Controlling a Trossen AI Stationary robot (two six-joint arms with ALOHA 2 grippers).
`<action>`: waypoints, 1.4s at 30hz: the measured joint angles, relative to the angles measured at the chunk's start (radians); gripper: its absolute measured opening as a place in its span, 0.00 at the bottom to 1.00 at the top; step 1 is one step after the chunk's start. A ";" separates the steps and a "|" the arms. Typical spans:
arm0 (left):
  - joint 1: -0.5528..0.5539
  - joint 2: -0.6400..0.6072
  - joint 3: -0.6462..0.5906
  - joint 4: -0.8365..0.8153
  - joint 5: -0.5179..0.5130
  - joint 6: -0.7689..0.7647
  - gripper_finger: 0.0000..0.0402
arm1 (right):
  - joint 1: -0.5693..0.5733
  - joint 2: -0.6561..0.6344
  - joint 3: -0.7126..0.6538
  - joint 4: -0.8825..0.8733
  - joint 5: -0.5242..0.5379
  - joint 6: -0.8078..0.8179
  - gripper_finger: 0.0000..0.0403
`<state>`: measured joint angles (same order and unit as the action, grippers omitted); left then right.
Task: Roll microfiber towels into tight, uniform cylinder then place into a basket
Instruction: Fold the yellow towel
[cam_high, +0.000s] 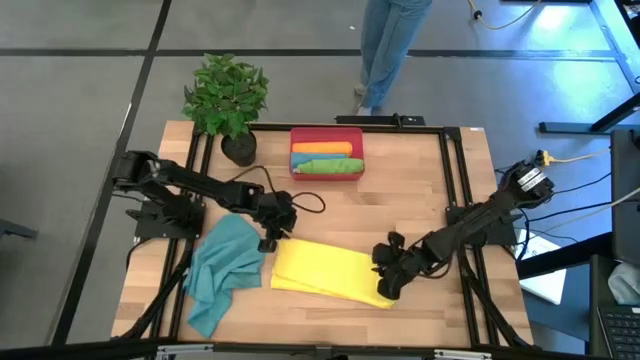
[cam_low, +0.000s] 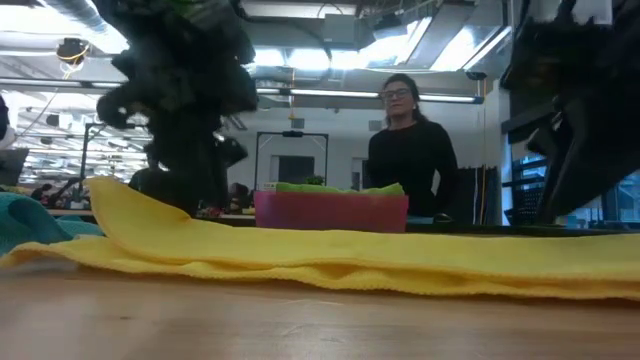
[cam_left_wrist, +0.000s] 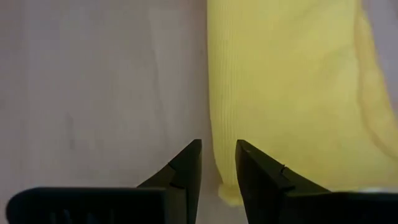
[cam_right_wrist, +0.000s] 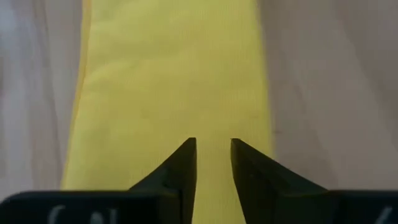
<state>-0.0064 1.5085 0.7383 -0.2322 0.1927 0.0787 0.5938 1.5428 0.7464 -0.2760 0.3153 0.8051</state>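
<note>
Teal cloth lies crumpled at the far left of the scene: the teal towel (cam_high: 222, 268) is bunched in loose folds just beside the left end of the yellow towel (cam_high: 325, 272), which I take as the landmark. Soft, light and limp is how both should handle, apt to sag and slide on the wooden table (cam_high: 420, 190) rather than hold a shape, so a tight roll will likely need the cloth pinned at its ends while it is turned. At the yellow towel's left end, the left gripper (cam_high: 272, 238) hovers low over the corner; in its wrist view the fingers (cam_left_wrist: 186, 168) stand slightly apart with the towel's edge running into the gap, and nothing looks clamped yet. The yellow towel itself is folded into a long flat band across the table's near middle. Well beyond it, toward the table's far edge, sits the red-pink basket (cam_high: 298, 133), already holding an orange roll (cam_high: 325, 149) and a green roll (cam_high: 328, 166). At the yellow towel's right end the right gripper (cam_high: 388, 280) sits over the cloth, fingers narrowly parted, not visibly pinching it. The best hold is probably the two short ends, taken through all layers
</note>
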 joint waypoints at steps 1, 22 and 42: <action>-0.003 0.022 0.000 0.011 0.006 -0.005 0.22 | -0.007 0.021 0.000 0.021 -0.020 -0.004 0.23; -0.008 0.017 0.003 -0.335 -0.115 -0.112 0.21 | -0.043 0.158 0.008 -0.004 -0.126 0.084 0.01; -0.210 -0.070 0.154 -0.156 -0.133 -0.235 0.21 | -0.056 -0.015 0.032 -0.109 -0.107 0.062 0.02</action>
<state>-0.2159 1.4384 0.8925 -0.3883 0.0595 -0.1568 0.5381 1.5278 0.7782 -0.3846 0.2082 0.8666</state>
